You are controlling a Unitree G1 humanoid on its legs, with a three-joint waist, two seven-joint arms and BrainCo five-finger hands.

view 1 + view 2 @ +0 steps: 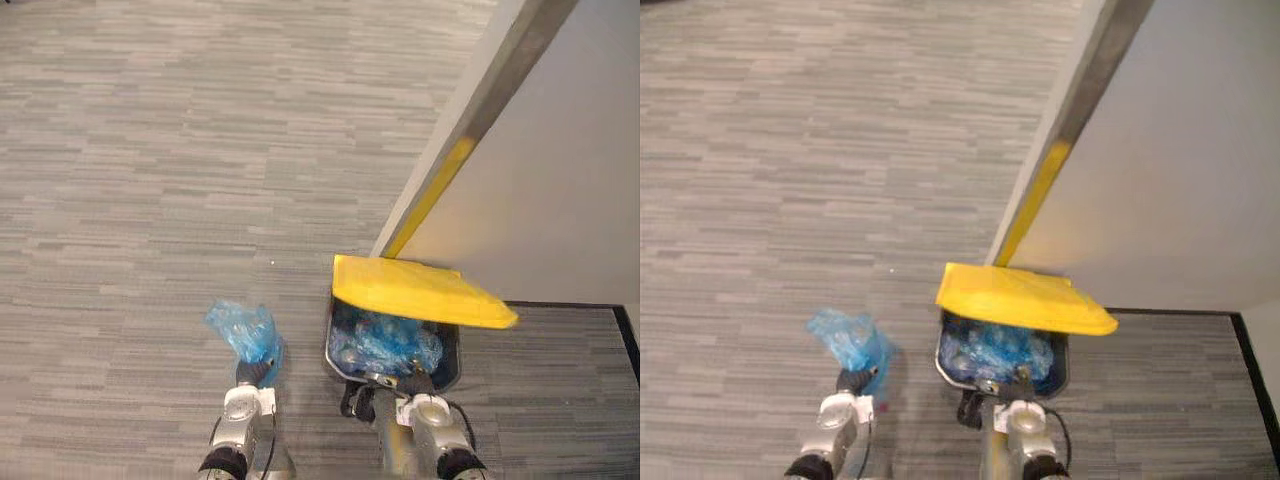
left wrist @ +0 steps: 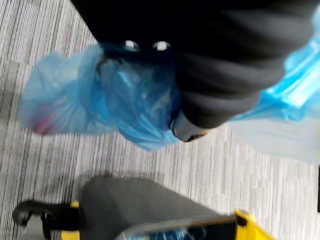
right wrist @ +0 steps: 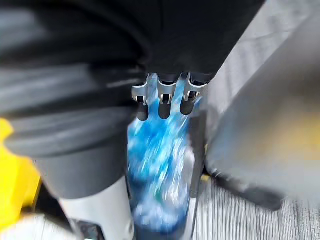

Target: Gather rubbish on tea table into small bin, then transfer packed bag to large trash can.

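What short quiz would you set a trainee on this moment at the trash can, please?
1. True or false: the yellow lid of the large trash can lies shut flat.
2. Which hand holds the blue bag beside the can? A) the left B) the right C) neither
3. Fill in: below the right hand, the can already holds crumpled ____ plastic.

Key:
1. False: the lid is raised and the inside shows.
2. A: the left hand holds the bag up off the carpet.
3. Blue.
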